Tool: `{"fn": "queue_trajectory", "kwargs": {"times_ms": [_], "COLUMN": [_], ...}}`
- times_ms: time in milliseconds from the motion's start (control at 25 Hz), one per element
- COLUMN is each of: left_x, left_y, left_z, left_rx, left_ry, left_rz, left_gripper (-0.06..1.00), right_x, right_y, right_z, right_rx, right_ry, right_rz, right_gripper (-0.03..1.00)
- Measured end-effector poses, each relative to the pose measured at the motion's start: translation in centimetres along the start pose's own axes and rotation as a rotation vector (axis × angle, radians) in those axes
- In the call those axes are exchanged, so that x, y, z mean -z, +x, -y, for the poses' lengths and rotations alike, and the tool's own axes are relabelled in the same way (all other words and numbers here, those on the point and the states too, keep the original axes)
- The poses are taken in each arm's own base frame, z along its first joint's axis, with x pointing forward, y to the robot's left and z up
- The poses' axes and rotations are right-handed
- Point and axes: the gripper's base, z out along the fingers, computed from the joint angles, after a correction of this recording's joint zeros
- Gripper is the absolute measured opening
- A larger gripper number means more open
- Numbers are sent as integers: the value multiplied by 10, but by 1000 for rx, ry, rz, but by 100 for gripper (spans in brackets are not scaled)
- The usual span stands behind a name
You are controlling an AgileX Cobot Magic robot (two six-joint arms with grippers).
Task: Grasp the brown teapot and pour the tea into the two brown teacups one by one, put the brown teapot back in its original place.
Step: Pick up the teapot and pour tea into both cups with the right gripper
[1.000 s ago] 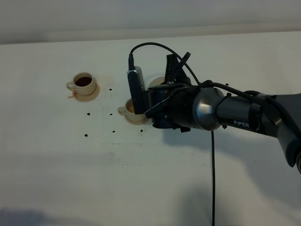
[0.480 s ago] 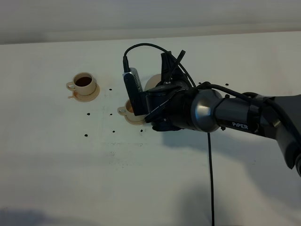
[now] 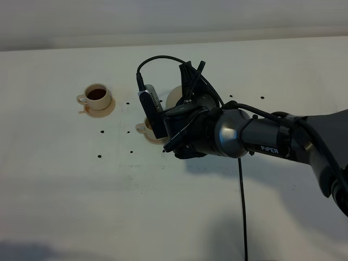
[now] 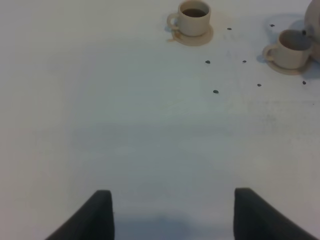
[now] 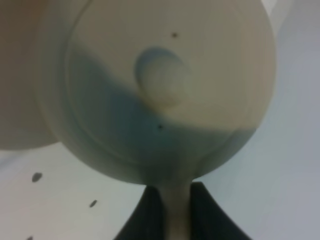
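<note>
My right gripper (image 5: pixel 175 202) is shut on the loop handle of the brown teapot (image 5: pixel 160 80), whose knobbed lid fills the right wrist view. In the high view only a pale part of the teapot (image 3: pixel 174 97) shows behind the right wrist (image 3: pixel 190 128), just above one brown teacup (image 3: pixel 144 127) on its saucer. The left wrist view shows that teacup (image 4: pixel 291 47) with the teapot's edge (image 4: pixel 315 25) right beside it. The other teacup (image 3: pixel 97 95) holds dark tea, far left. The original place is hidden behind the arm. My left gripper (image 4: pixel 172 215) is open over bare table.
Several dark specks (image 3: pixel 101 132) dot the white table (image 3: pixel 81 190) around the cups. A black cable (image 3: pixel 241 206) hangs from the right arm toward the front edge. A pale tan round shape (image 5: pixel 17 100) lies beside the teapot in the right wrist view; I cannot tell what it is.
My right arm has carried the teapot a little to the left, closer over the near teacup, and the wrist has turned. The cups have not moved.
</note>
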Motion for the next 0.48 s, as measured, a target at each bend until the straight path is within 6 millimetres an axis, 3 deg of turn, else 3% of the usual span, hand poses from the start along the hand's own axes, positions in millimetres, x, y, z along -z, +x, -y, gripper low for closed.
{"fn": "queue_trajectory", "kwargs": {"times_ms": [480], "left_x": [0], "left_y": [0], "left_z": [0], "left_rx": [0], "left_ry": [0], "left_rz": [0], "left_gripper": [50], "right_x": [4], "right_y": [-3], "right_z": [6], "right_rx": [96], "right_ry": [75], "right_rz": [-5], "right_gripper": [9]}}
